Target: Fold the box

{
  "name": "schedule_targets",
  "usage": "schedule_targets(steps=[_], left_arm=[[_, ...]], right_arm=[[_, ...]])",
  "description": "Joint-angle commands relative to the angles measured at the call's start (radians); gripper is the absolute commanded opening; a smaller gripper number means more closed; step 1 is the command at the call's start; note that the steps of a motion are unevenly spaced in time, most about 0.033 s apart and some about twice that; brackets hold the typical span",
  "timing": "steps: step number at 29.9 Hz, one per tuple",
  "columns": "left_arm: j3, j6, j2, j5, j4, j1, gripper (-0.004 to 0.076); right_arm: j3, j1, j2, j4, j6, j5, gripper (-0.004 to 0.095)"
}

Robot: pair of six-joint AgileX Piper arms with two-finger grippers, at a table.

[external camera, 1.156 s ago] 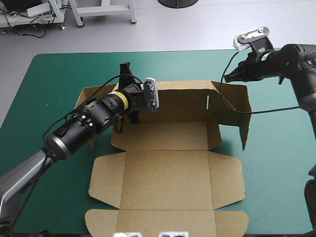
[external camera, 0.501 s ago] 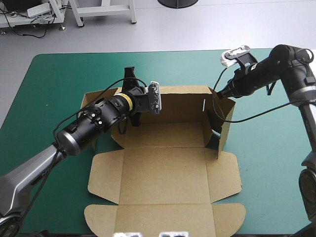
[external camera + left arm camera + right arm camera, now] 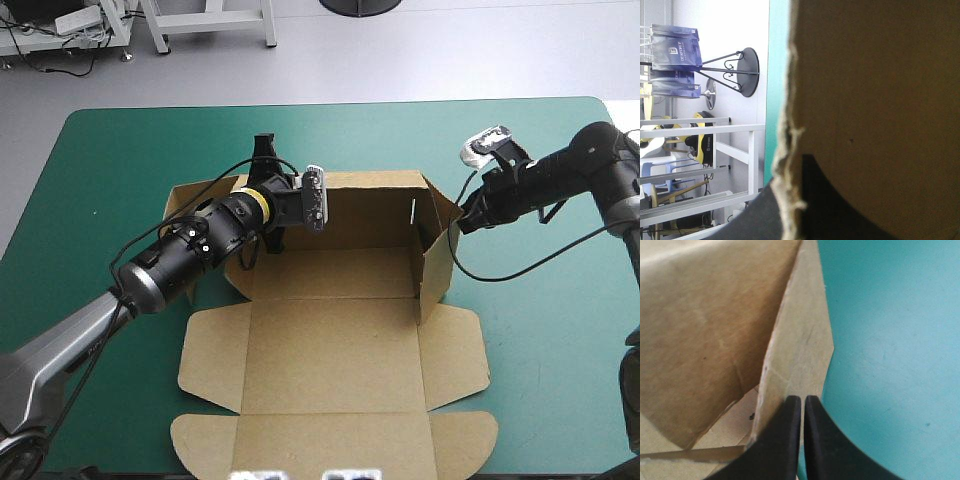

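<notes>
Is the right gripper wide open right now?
No, the right gripper has its fingers almost touching each other, at the edge of the box.

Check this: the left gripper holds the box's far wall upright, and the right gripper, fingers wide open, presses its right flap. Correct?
No: the right gripper has its fingers shut, not wide open, as the right wrist view shows. The left gripper does hold the far wall of the box upright.

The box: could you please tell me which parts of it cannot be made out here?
- High view: the left arm covers much of the box's left wall.
- Left wrist view: board fills the view ahead of the left gripper, hiding the outer face of the box's far wall.
- Right wrist view: the right gripper covers where it meets the side flap.
</notes>
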Motion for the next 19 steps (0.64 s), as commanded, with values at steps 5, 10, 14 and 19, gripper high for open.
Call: schedule_targets(steps=[5,10,14,19], left_arm=[[-0.028,-0.017,-0.037,-0.053,0.013,-0.002,-0.0006],[-0.028,-0.021,-0.037,-0.044,0.013,-0.002,-0.0006],[-0.027,-0.036,-0.037,-0.042,0.008,-0.002,-0.0006],[-0.025,-0.036,-0.037,-0.042,-0.004,-0.002,-0.0006]], right_arm=[[-0.002,-0.006,-0.114,0.067,-0.069,0.004,0.0081],[0.013,-0.006,-0.136,0.066,-0.077,0.015,0.0266],[0.05,-0.006,-0.156,0.089,-0.114,0.005,0.0423],[0.086,-0.002,-0.166,0.108,-0.129,-0.011,0.0519]])
